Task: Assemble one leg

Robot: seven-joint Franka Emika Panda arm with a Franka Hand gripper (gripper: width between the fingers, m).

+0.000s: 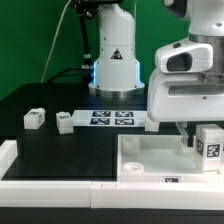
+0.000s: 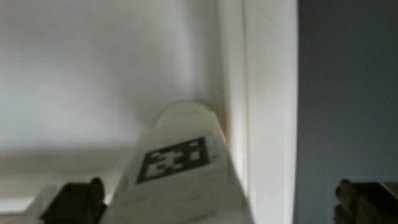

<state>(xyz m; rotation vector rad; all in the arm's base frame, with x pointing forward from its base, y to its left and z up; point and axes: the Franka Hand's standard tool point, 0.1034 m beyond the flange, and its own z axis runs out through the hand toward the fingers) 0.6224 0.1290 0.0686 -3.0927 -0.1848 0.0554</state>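
A white leg [image 2: 178, 165] with a black-and-white tag stands upright in a corner of the large white panel [image 2: 107, 70], against its raised wall. In the exterior view this leg [image 1: 210, 142] is at the panel's [image 1: 150, 160] right end. My gripper [image 2: 217, 205] is open around the leg: one finger is close beside it, the other is well clear beyond the panel wall. In the exterior view the gripper [image 1: 198, 138] is low over the panel. Two more legs [image 1: 35, 118] [image 1: 64, 121] lie on the black table at the left.
The marker board [image 1: 112, 118] lies on the black table behind the panel, in front of the arm's base [image 1: 112, 70]. A white ledge [image 1: 20, 165] runs along the table's near left edge.
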